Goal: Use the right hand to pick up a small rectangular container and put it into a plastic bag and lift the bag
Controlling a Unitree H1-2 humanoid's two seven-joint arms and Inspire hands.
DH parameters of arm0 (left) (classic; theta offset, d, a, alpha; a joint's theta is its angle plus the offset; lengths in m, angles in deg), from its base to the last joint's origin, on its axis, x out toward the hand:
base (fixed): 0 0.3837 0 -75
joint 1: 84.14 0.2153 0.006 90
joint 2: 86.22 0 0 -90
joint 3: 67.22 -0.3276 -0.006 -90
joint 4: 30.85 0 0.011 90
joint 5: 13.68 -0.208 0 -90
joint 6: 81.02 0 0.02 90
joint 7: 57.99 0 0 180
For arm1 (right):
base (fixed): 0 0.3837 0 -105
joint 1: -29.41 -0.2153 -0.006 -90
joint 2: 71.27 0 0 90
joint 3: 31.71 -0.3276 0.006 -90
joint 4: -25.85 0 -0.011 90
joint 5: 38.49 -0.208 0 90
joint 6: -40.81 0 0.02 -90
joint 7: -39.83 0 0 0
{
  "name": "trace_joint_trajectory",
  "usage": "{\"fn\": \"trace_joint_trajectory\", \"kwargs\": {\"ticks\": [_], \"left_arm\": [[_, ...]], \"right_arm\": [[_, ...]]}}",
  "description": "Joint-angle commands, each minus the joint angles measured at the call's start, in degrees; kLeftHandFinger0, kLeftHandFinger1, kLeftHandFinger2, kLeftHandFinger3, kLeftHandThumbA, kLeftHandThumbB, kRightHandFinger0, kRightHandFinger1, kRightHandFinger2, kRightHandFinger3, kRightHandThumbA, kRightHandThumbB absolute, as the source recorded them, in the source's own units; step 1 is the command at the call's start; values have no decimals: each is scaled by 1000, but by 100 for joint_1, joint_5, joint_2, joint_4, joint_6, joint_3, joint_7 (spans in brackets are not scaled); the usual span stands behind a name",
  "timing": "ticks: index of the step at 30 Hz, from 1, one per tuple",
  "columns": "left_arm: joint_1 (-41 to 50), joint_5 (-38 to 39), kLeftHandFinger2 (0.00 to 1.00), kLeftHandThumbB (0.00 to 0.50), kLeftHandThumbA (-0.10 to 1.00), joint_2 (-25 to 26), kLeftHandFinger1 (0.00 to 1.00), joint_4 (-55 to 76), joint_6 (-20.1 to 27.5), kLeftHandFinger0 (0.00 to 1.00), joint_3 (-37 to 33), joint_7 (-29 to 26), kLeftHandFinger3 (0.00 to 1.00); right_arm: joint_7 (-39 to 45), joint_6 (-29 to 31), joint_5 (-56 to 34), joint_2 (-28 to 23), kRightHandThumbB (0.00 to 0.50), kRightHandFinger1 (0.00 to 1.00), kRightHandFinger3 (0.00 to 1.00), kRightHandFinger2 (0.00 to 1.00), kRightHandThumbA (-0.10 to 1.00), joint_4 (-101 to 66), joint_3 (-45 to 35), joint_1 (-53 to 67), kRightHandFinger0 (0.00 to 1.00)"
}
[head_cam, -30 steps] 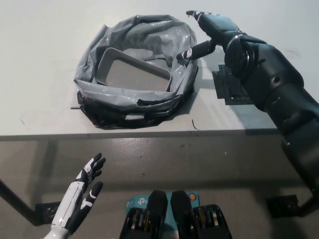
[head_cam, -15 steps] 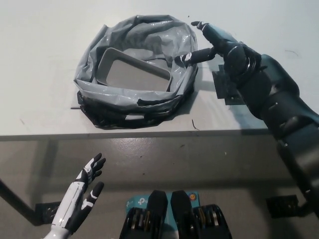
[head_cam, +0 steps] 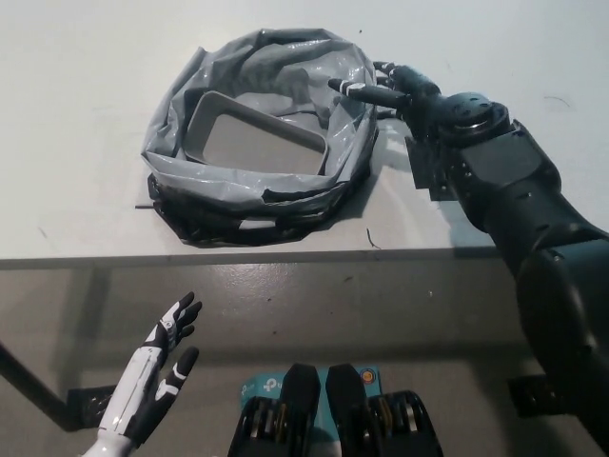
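Observation:
A grey plastic bag (head_cam: 247,205) lies crumpled in a ring on the white table (head_cam: 76,114). Inside it sits a small grey rectangular container (head_cam: 255,145), tilted, its opening facing up. My black right hand (head_cam: 390,90) is at the bag's upper right rim, fingers spread and pointing left, one fingertip (head_cam: 344,87) touching or just over the rim. It holds nothing that I can see. My white left hand (head_cam: 157,367) rests open at the lower left, below the table's edge.
A patch of black tape marks (head_cam: 425,164) lies on the table just right of the bag, partly under my right forearm. The table's front edge (head_cam: 285,255) runs across the middle of the view, with grey floor below.
My right hand has turned over and dropped lower against the bag's right rim, fingers now pointing left instead of spread above it. Bag, container and left hand have not moved.

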Motion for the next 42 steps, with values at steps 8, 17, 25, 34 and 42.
{"fn": "trace_joint_trajectory", "kwargs": {"ticks": [8, 17, 25, 34, 42], "left_arm": [[-64, -68, 1000, 265, 897, 15, 1000, 234, 48, 1000, -14, 4, 1000], [-132, -115, 1000, 251, 903, 26, 1000, 198, 75, 1000, -21, 8, 1000], [-209, -107, 1000, 249, 904, 41, 1000, 192, 34, 1000, -10, 28, 1000], [-331, -103, 1000, 251, 916, 41, 1000, 129, 32, 1000, 1, 23, 1000], [-364, -160, 1000, 269, 938, 23, 1000, 142, -10, 1000, -10, 5, 1000]], "right_arm": [[75, -656, -714, 66, 286, 606, 1000, 1000, 460, -52, -177, -406, 285], [-614, -336, -761, 72, 212, 235, 1000, 729, -100, -99, -103, -397, 0], [-783, -189, -715, 40, 183, 262, 1000, 765, -100, -154, 107, -469, 0], [-547, -301, -1123, 96, 161, 146, 1000, 663, -100, -429, -155, -1069, 0], [-597, -1105, -2148, 245, 142, 118, 1000, 649, -100, -1094, -1145, -2150, 0]]}}
